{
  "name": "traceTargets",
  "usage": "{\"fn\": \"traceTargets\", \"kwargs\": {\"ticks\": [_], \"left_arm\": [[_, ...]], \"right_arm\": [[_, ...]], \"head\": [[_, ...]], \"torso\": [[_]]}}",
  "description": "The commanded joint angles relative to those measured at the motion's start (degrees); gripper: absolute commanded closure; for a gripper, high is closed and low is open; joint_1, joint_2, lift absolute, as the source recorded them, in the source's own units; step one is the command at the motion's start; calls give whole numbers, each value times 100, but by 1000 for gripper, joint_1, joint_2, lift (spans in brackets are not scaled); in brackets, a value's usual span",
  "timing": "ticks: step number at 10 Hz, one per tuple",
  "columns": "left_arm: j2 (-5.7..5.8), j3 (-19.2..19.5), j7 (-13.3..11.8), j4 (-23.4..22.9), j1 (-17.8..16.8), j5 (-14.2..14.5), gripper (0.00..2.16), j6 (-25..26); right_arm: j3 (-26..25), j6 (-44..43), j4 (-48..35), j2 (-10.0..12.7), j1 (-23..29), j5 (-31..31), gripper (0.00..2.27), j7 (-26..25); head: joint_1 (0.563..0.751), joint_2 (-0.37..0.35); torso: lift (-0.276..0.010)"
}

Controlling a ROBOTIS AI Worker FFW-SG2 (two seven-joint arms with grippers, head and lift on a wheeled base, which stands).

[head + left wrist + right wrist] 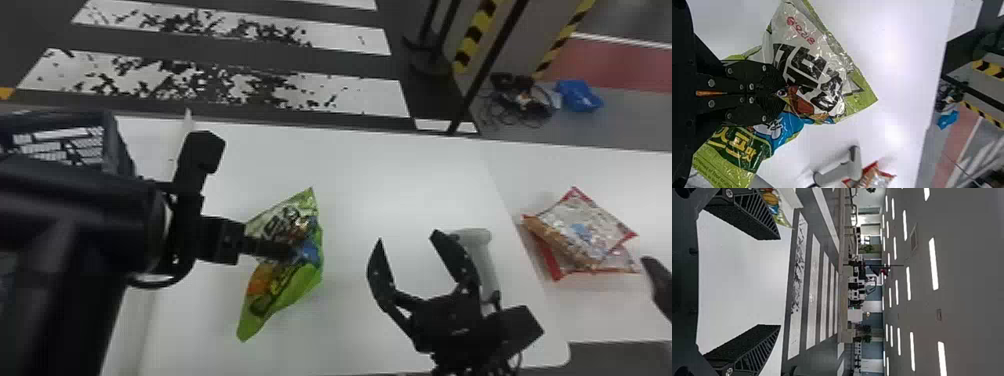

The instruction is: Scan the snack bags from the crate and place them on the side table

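One crate (116, 145), far left; the left claw (289, 252) clamps the green bag (295, 295) over the main worktop (390, 175); the right claw (407, 237) gapes wide by the scanner (481, 245); red-edged bags (582, 227) on the side worktop (620, 175)!

Large workshop hall, rows of ceiling lights (933, 262), white floor stripes (370, 95), yellow-black hazard markings (475, 35)

Snack bag (302, 285) on the left is bright green with orange and blue patches, the bags (580, 227) on the right have red edges. Scanner's (486, 260) light grey, far floor's (200, 48) dark with white stripes.
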Motion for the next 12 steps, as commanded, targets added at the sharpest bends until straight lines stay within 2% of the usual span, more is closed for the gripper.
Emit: {"fn": "traceTargets", "kwargs": {"ticks": [1, 2, 3, 4, 5, 6, 9, 10, 12], "left_arm": [[-18, -699, 339, 606, -119, -436, 2098, -35], [-18, -796, 488, 896, -92, -489, 1855, -949], [-18, -787, 576, 948, -13, -427, 1487, -1670], [-18, -725, 726, 860, 163, -427, 586, -2232], [-18, -690, 805, 649, 233, -427, -1, -2285], [-18, -611, 893, 368, 356, -392, -1, -2531], [-18, -356, 1068, -432, 620, -128, 29, -2672], [-18, -198, 1209, -616, 752, -32, 33, -2988], [-18, 83, 1429, -739, 839, 118, 33, -3182]], "right_arm": [[-51, 4, -3, 5, 32, -71, 76, -91], [-68, 4, -3, 5, 32, -88, 76, -108], [-68, 4, -3, 5, 40, -88, 76, -108], [-68, 4, -3, 5, 40, -97, 76, -108], [-68, 4, -3, 5, 32, -97, 76, -108], [-68, 4, 6, 5, 14, -97, 76, -108], [-68, 22, 50, -4, -21, -97, 76, -108], [-68, 22, 59, -4, -30, -106, 76, -108], [-68, 39, 68, -4, -47, -106, 76, -108]], "head": [[695, -213], [695, -232], [695, -243], [695, -252], [695, -256], [695, -258], [695, -253], [695, -251], [695, -225]], "torso": [[-94], [-94], [-94], [-94], [-94], [-94], [-94], [-94], [-94]]}}
